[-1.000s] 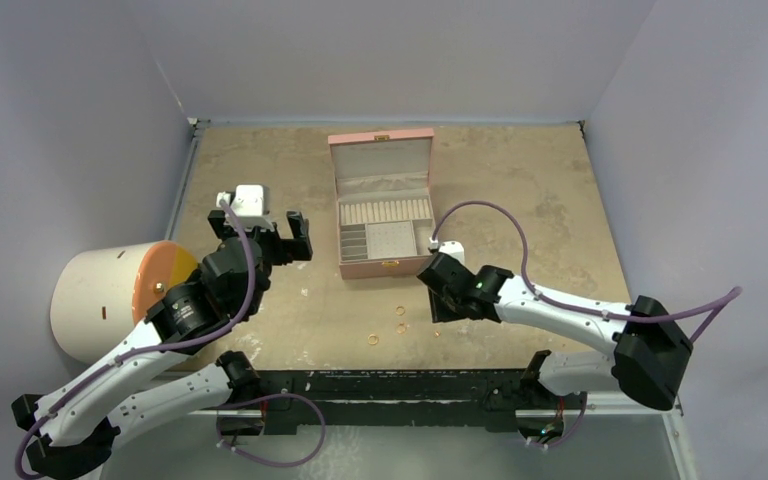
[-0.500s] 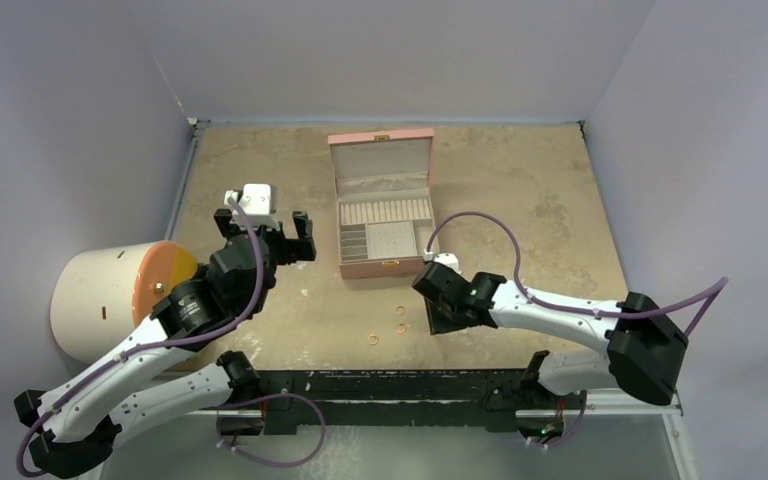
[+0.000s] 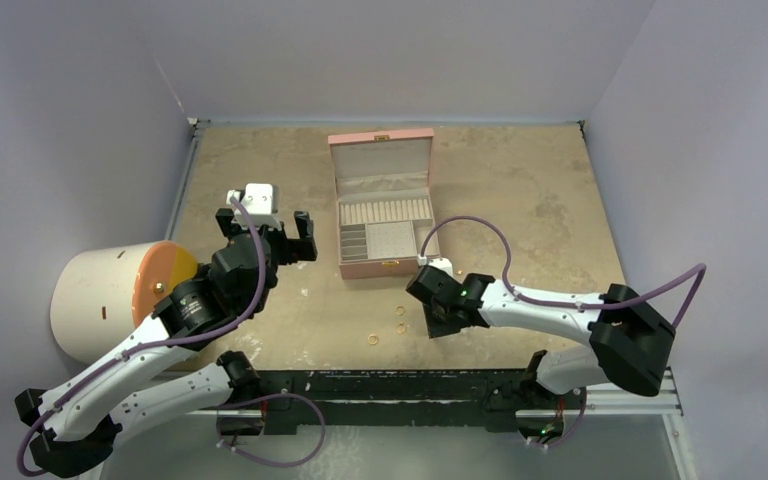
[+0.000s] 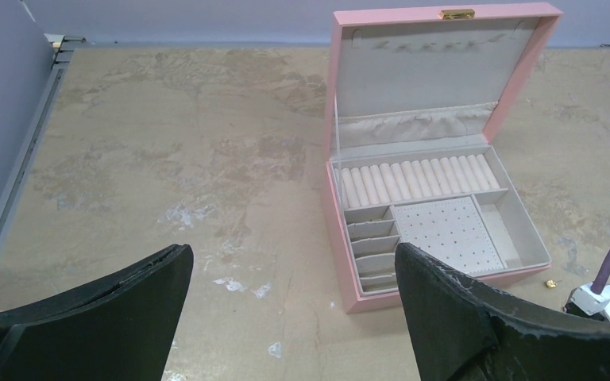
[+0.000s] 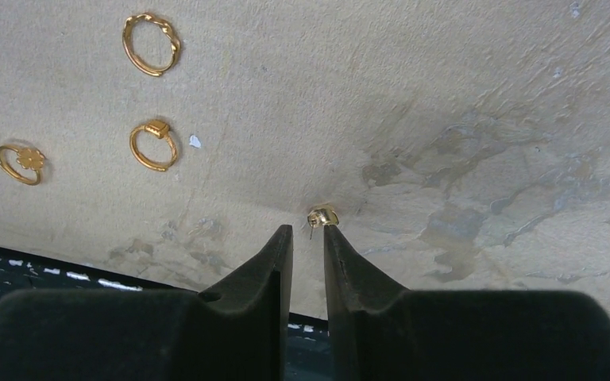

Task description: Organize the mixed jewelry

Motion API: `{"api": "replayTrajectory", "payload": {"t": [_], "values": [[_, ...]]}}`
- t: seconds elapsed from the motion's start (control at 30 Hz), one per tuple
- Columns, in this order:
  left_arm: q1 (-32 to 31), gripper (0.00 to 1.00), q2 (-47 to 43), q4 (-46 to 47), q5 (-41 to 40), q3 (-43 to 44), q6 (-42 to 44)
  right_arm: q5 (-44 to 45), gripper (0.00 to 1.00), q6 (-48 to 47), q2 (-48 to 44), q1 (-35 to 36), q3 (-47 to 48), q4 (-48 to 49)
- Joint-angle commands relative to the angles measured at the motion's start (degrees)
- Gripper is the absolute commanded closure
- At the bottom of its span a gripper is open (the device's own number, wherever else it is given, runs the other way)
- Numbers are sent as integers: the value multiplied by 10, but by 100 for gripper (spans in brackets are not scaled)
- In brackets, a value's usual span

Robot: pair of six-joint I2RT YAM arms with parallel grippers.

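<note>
Three small gold rings (image 3: 400, 311) lie on the tan table near its front edge; the right wrist view shows them at upper left (image 5: 153, 145). A tiny gold stud (image 5: 322, 215) lies on the table right at the tip of my right gripper's right finger. My right gripper (image 5: 308, 230) points down at the table with its jaws a narrow gap apart, holding nothing. It sits just right of the rings in the top view (image 3: 438, 322). My left gripper (image 3: 285, 235) is wide open and empty, left of the open pink box (image 3: 381, 200). Another stud (image 4: 550, 282) lies by the box's right corner.
A white cylinder with an orange face (image 3: 110, 295) stands at the left, off the table edge. The pink box (image 4: 437, 159) has its lid up, with ring rolls, small compartments and a dotted pad. The black front rail (image 3: 390, 385) runs just below the rings.
My right gripper has moved lower, closer to the rings and front edge. My left gripper has barely moved.
</note>
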Motion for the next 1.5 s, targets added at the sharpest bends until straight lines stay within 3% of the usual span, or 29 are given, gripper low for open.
{"api": "replayTrajectory", "payload": {"t": [0.0,0.43,0.7,0.9,1.1,1.47], "values": [[3,1,-5,17,1,11,6,4,78,12,-2,4,-2,4],[3,1,-7,17,1,11,6,5,85,21,14,9,-6,10],[2,1,-6,17,1,11,7,15,100,28,13,12,-8,3],[2,1,-7,17,-2,10,2,25,100,24,-21,14,-2,4],[3,1,-8,21,5,8,-10,17,100,-54,-123,15,-8,77],[2,3,-20,39,189,-29,-116,-126,100,-314,-254,15,-25,285]]}}
